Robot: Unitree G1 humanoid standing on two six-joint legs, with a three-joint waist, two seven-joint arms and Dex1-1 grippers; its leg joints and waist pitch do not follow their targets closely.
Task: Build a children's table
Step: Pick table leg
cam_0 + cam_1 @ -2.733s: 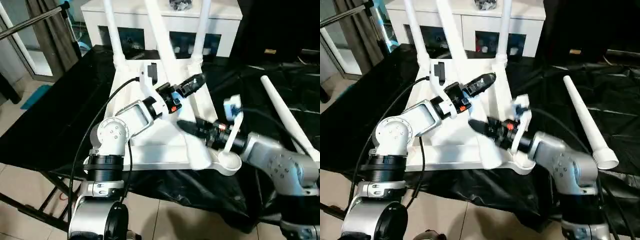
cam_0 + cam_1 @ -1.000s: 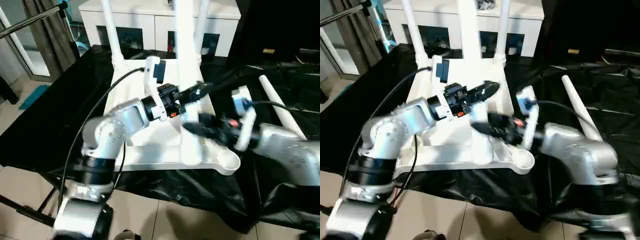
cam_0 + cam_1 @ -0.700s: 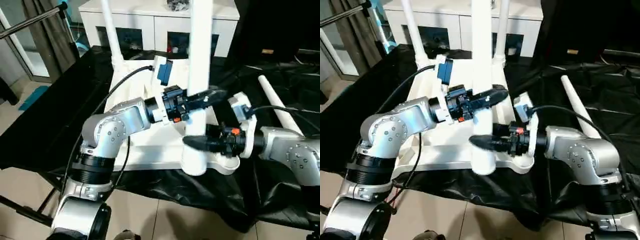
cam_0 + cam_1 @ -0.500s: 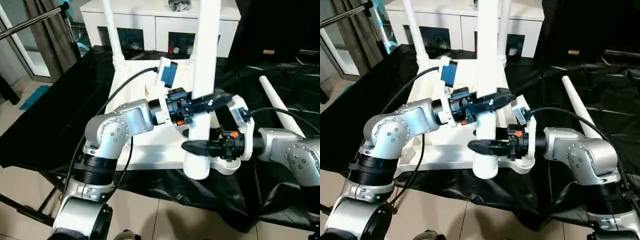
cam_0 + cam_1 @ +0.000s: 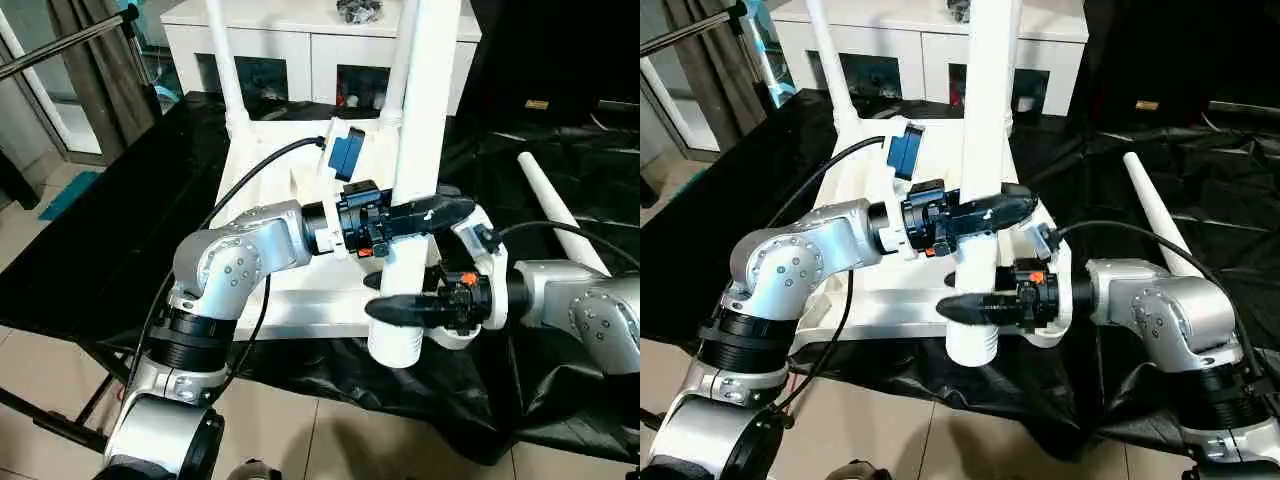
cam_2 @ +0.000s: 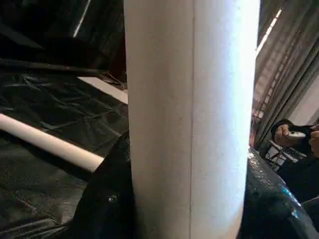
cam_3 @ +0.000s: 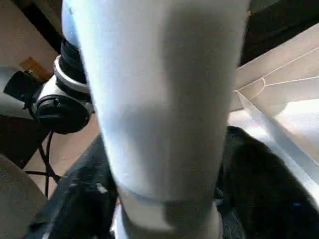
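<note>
The children's table lies upside down: its white tabletop (image 5: 262, 150) rests on black cloth, with two white legs (image 5: 225, 60) standing in the far corner sockets. A third white leg (image 5: 425, 110) is held upright over the front right corner, its wide end (image 5: 395, 345) lowest. My left gripper (image 5: 425, 213) is shut on this leg at mid-height, its black fingers (image 6: 107, 189) on both sides of the tube. My right gripper (image 5: 400, 308) is clasped round the leg just below, near the wide end. Another white leg (image 5: 550, 210) lies loose on the cloth to the right.
A white cabinet (image 5: 300, 40) with glass doors stands behind the table. Black cloth (image 5: 560, 130) covers the work surface and hangs over its front edge. A metal rail (image 5: 60, 40) crosses the far left. A person's hands (image 6: 294, 134) show in the left wrist view.
The held leg has swung from a tilt to upright and shifted right and forward towards the front right corner. My right gripper has come round its lower part and narrowed on it.
</note>
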